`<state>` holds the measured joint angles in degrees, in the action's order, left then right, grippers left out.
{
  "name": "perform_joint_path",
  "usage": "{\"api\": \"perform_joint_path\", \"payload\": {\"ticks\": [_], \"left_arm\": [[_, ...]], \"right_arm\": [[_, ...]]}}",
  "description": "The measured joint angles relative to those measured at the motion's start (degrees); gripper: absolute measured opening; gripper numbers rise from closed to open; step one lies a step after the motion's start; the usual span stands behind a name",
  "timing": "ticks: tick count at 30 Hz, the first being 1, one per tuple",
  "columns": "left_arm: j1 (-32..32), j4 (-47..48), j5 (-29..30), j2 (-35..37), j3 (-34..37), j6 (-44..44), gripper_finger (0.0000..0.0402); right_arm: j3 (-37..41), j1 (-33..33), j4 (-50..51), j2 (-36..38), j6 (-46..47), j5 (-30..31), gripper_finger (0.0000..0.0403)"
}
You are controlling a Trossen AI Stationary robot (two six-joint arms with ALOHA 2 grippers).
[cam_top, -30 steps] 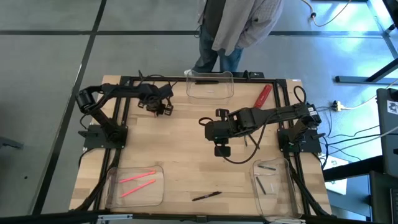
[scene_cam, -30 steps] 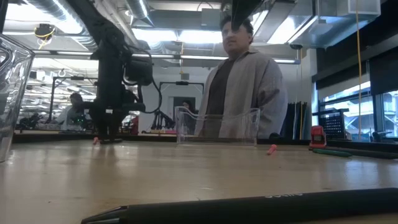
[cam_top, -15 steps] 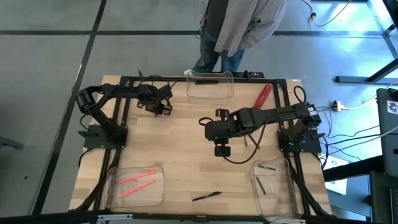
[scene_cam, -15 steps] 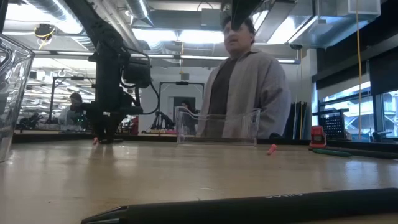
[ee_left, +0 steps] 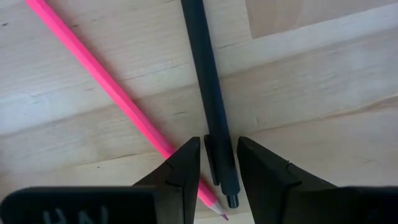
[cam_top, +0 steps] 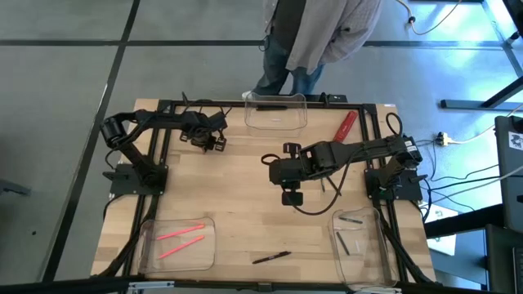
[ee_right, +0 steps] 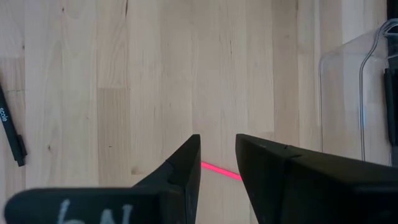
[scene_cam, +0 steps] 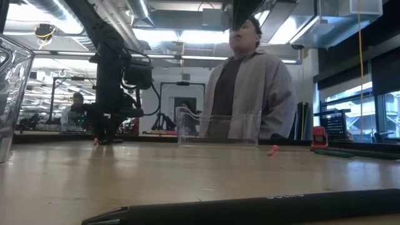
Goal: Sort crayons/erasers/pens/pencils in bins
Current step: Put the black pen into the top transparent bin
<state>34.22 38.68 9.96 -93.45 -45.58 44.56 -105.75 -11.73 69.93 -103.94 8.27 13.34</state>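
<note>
Over far-left table, left gripper (ee_left: 217, 163) hovering, fingers apart, straddling black pen (ee_left: 208, 93); should descend straight, avoiding pink pencil (ee_left: 112, 93).

A black pen (ee_left: 208, 93) lies flat on the wooden table, its clip end between the left gripper (ee_left: 217, 168) fingers, which stand apart on either side of it. A bright pink pencil (ee_left: 118, 99) lies slantwise just beside it, its shaft under one finger and its tip between the two. Three clear bins: one (cam_top: 176, 243) holds two pink sticks, one (cam_top: 358, 238) short dark sticks, one (cam_top: 275, 113) a black stick
</note>
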Motion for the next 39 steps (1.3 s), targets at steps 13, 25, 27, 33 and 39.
{"api": "perform_joint_path", "payload": {"ticks": [13,25,27,33,39], "left_arm": [[-0.01,-0.57,-0.7,-0.02,0.11,-3.14,0.0055],[-0.32,-0.51,-0.99,-0.01,0.09,-7.74,0.0011],[-0.69,-0.56,-0.89,0.44,0.24,-8.09,0.001],[-2.5,-0.02,-3.04,4.02,-0.33,-8.46,0.001],[-4.31,-0.04,-3.12,8.63,-0.85,-9.14,0.001]], "right_arm": [[0.0,0.0,0.0,0.0,0.0,0.02,0.0104],[0.0,-0.02,0.15,0.0,0.17,0.02,0.0104],[0.0,-0.02,0.17,0.0,0.2,0.02,0.0104],[-1.1,-0.23,2.63,0.0,0.84,0.07,0.0104],[-5.57,-1.19,4.65,0.02,1.0,0.71,0.0104]]}}
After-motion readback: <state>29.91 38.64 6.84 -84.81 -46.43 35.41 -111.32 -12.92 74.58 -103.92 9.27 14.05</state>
